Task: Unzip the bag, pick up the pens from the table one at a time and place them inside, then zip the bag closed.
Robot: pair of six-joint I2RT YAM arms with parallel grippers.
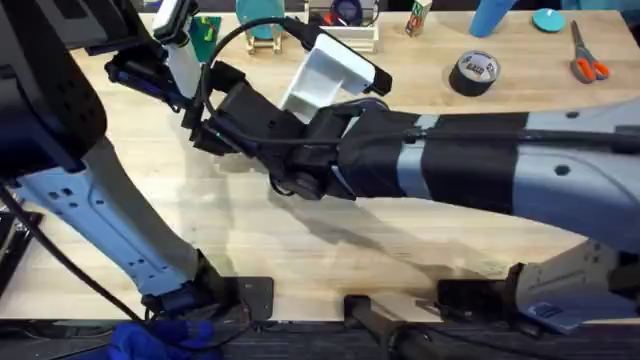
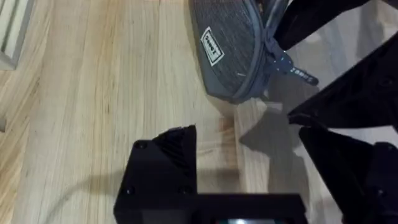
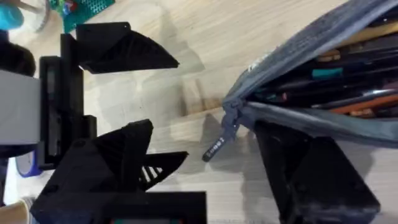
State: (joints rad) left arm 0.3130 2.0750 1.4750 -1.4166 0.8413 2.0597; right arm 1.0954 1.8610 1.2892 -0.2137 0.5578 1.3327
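Observation:
The blue-grey bag (image 3: 311,118) lies on the table (image 2: 93,93) with its zipper open at this end. Several pens (image 3: 339,65) show inside through the gap. The small metal zipper pull (image 3: 216,147) hangs at the bag's tip. My right gripper (image 3: 205,180) is open around that tip; one finger (image 3: 311,174) sits under the bag's edge. My left gripper (image 2: 261,162) is open and empty, just short of the bag (image 2: 227,50) and facing its tip. In the overhead view the right arm (image 1: 480,160) reaches across to the left and covers the bag.
A black tape roll (image 1: 474,72) and orange-handled scissors (image 1: 588,62) lie at the far right. A small wooden rack (image 1: 345,25) and other clutter line the back edge. A green board (image 3: 87,12) lies beyond the left gripper.

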